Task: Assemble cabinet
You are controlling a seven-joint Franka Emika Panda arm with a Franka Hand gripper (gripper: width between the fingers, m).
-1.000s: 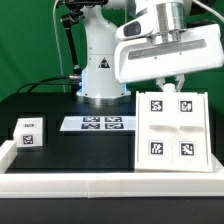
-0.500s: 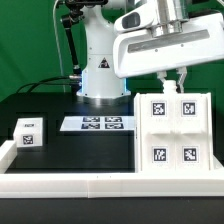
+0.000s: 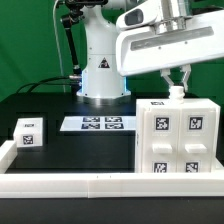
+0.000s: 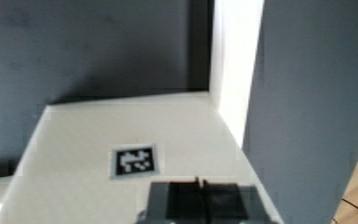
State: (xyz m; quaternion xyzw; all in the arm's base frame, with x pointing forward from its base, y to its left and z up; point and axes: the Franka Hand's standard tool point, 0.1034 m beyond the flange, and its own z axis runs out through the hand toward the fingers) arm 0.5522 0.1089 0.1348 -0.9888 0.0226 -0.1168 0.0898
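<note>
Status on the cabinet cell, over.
Gripper looks shut on nothing, just above cabinet top edge. Cabinet stands at the exterior view's right, tags facing camera. Small tagged block and marker board lie apart, nothing blocking.

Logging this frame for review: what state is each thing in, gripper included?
cabinet: on the table, its four-tag face toward the exterior camera.
small tagged block: resting on the table, apart from the cabinet, untouched.
marker board: flat on the table.
gripper: at the cabinet's top edge; shut on nothing.
</note>
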